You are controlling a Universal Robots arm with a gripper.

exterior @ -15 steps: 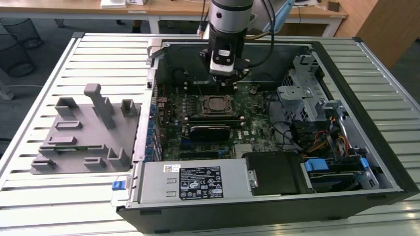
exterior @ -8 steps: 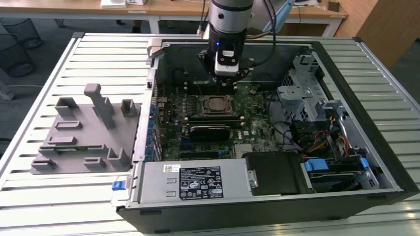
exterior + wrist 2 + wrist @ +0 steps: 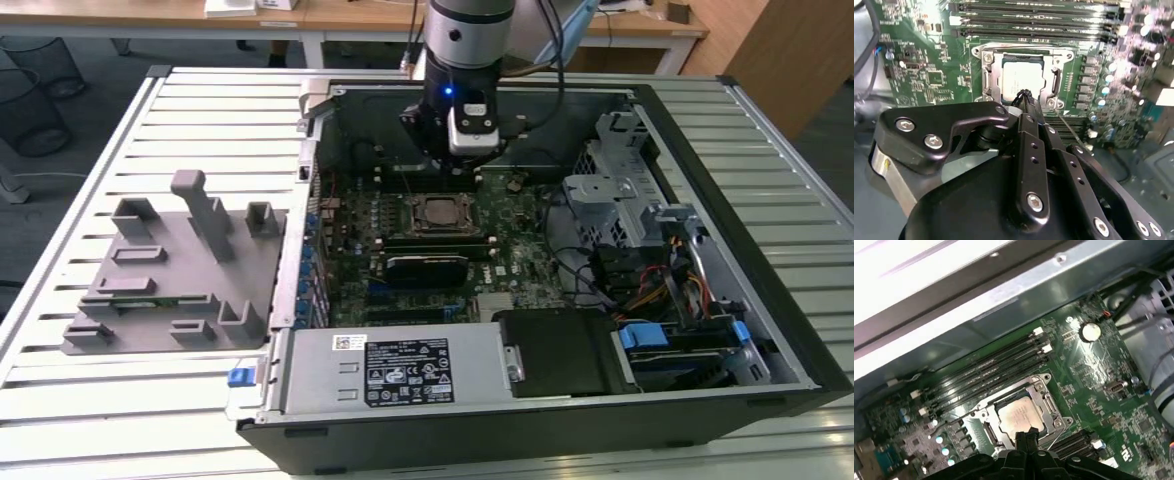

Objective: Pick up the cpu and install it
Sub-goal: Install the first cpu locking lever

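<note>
**Cpu seated in socket; gripper closed over its edge**

In the exterior view the arm (image 3: 467,40) is seen reaching down into the open case (image 3: 534,420), which lies on a slatted table (image 3: 120,420). The cpu (image 3: 1021,77) is found lying flat in the socket (image 3: 988,75) on the motherboard (image 3: 924,75), with its silver top plate facing up. The memory slots (image 3: 1034,20) are recorded just beside the socket. The gripper (image 3: 1025,95) is held over one edge of the cpu. Its fingers are pressed together with nothing between them, as is shown in both wrist views. Contact between the gripper and the cpu cannot be confirmed; the tips appear to sit just above that edge. A grey tray (image 3: 174,270) is noted on the table at the exterior view's left, well apart from the gripper.
</note>
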